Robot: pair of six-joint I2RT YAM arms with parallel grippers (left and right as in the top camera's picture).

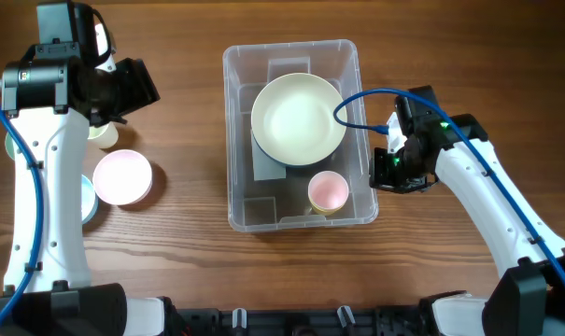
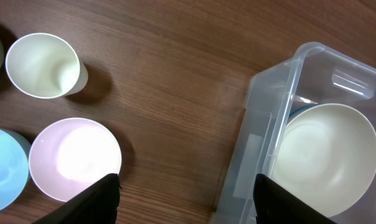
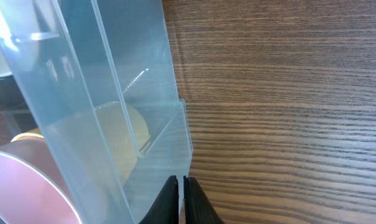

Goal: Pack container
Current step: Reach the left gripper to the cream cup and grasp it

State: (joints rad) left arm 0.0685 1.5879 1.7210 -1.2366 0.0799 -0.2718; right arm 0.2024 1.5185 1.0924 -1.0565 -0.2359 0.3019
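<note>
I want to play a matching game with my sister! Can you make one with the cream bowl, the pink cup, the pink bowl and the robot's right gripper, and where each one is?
Things:
1. cream bowl
2. pink cup
3. pink bowl
4. right gripper

Places:
A. on the table, next to the blue bowl
B. shut, just outside the container
C. in a corner of the container
D. in the container, spanning most of its width

Pairs: 1-D, 2-C, 3-A, 4-B.
</note>
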